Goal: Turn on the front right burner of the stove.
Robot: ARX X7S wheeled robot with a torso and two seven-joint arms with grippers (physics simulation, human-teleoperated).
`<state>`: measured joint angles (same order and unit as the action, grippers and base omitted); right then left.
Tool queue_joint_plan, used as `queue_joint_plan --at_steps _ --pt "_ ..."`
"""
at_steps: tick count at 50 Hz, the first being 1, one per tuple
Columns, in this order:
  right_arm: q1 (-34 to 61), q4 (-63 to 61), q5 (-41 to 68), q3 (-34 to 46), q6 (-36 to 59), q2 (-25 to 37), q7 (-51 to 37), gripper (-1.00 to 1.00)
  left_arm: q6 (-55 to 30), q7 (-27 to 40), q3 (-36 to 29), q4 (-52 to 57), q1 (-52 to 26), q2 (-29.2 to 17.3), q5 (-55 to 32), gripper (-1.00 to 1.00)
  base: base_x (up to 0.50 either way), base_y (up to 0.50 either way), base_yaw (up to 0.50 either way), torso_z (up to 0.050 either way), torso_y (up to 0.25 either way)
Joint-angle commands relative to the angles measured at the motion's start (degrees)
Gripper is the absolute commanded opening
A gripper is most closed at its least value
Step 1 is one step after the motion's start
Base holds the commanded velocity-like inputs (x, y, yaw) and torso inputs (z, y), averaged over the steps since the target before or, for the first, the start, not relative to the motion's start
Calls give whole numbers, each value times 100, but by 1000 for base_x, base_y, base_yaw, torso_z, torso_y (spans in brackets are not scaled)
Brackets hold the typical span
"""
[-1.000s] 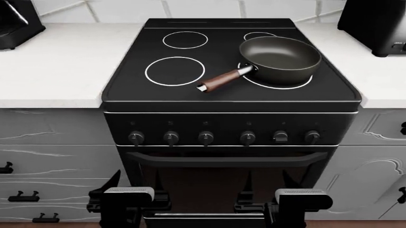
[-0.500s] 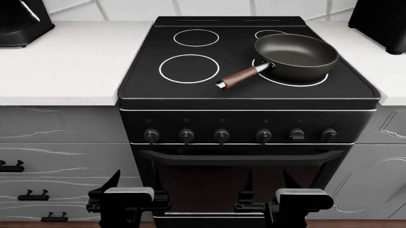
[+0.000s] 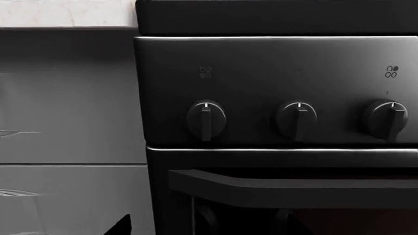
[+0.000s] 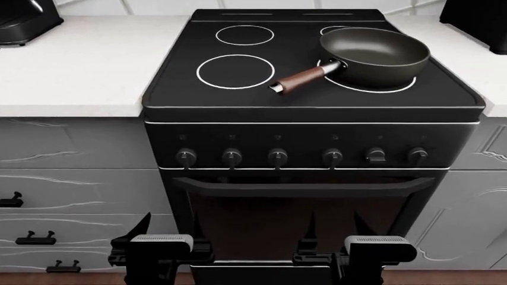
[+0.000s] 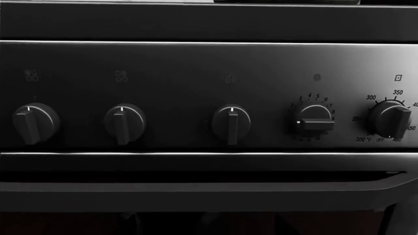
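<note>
Gleaming black stove (image 4: 313,107), frying pan (image 4: 374,54) covering front right burner (image 4: 367,88); both grippers' fingers' state untellable.

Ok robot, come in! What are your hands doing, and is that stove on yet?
Both grippers, left and right, low before oven door, touching nothing. Stove knobs untouched. Frying pan sits on front right burner.

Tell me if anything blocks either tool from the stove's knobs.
Nothing visible does. Both tools, left and right, sit low in front of the oven door, below the knob row. Only open space lies between. The pan sits up on the front right burner.
</note>
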<state>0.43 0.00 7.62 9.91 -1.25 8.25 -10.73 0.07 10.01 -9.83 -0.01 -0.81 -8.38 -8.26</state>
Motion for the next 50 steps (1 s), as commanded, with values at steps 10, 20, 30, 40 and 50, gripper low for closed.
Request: queue_joint_plan --at_steps 10,20,30,40,50 --pt "8 -20 63 82 9 64 -81 100 9 70 -85 -7 -13 -69 -65 100 0 0 0 -50 0" --pt "-12 -47 102 107 -112 94 -102 100 26 100 -117 -21 -23 -96 -101 100 0 0 0 -45 0" --pt "-72 -2013 189 -27 1406 326 -603 100 7 137 -161 -52 -59 -117 -117 100 0 0 0 0 0" --pt "985 -3852 586 -168 4535 774 -719 100 7 165 -200 -64 -71 -141 -143 100 0 0 0 0 0" --pt "2028 -3442 818 -210 5517 831 -612 100 5 190 -226 -48 -62 -172 -183 100 0 0 0 0 0"
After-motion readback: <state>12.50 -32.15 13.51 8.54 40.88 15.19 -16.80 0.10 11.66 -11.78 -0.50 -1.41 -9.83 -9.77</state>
